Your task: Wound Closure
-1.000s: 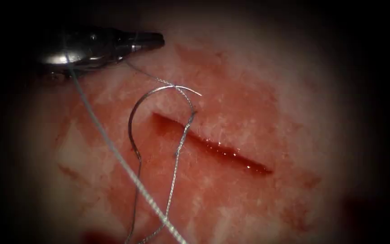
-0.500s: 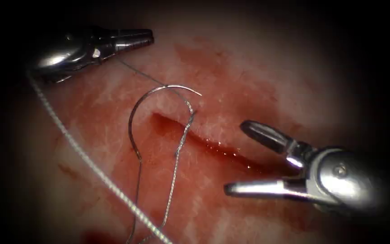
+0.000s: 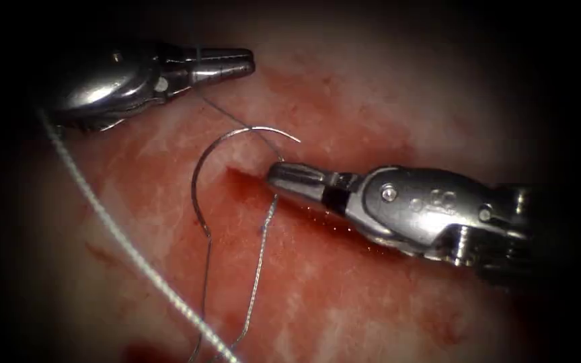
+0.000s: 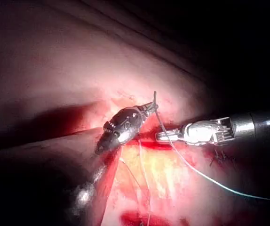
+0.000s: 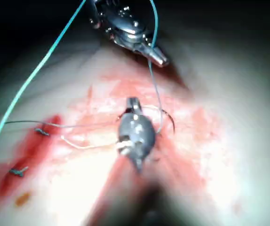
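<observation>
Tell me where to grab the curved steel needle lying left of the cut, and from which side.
Probably the open arc of the curved steel needle, left of the cut, coming from the left with jaws across the wire. It seems to lie free on the tissue there. Thin thread held by the left tool crosses near the point, beside the right tool.

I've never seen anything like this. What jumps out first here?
A thin curved needle arches over the upper left end of the dark red cut in the tissue, with thread trailing down from it. The right hand has its tip at that end of the cut, jaws shut beside the needle; whether it grips anything I can't tell. The left hand, above and to the cut's left, is shut on the thread.
</observation>
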